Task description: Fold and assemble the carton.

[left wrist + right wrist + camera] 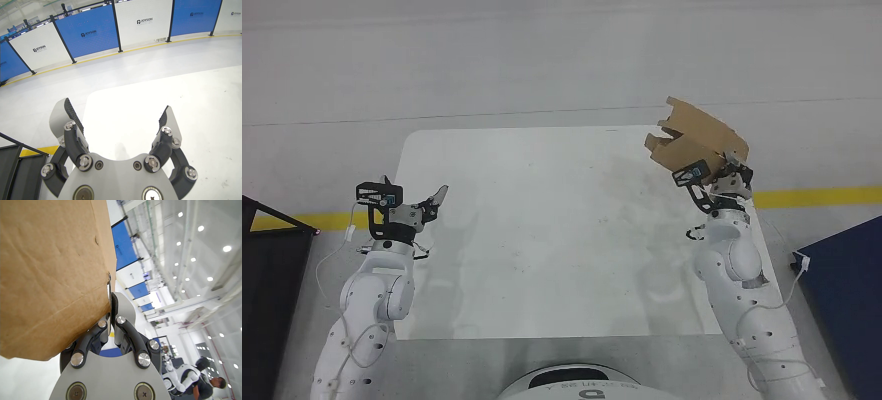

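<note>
Carton pinched in upturned right hand; left hand spread.

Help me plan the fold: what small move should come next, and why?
Probably the right gripper should bring the carton toward the middle of the table. Its fingers are shut on the carton's edge over the far right corner, while the left gripper sits open and empty at the table's left edge, well apart.

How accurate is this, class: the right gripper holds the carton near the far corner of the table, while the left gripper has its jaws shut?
One error: the left gripper has its jaws open, not shut; see the left wrist view. The right gripper holds the carton near the far corner of the table.
</note>
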